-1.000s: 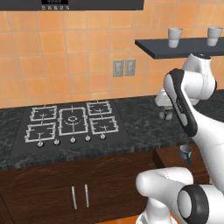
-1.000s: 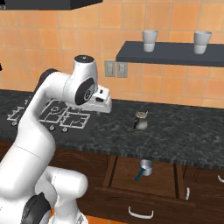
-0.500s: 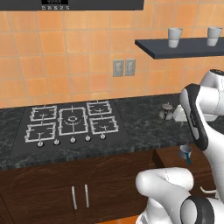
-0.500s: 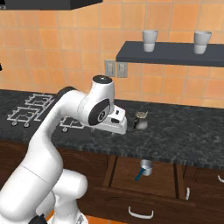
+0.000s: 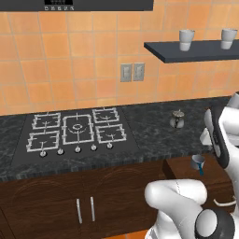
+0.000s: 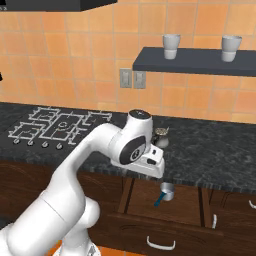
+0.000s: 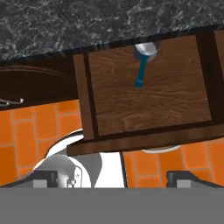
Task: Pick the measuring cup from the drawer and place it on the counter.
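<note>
Glassy measuring cup (image 7: pixel 145 51) lies in the drawer (image 7: pixel 148 100), well beyond the tool (image 7: pixel 112 177).

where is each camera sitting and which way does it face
Left base view: behind the arm's left, facing the black speckled counter; white arm at right.
Right base view: behind its right, facing the open brown wooden drawer; arm at left.
Hand view: on the hand, looking down into the drawer; pincer tips at bottom.
All three share the grey measuring cup with teal handle.
</note>
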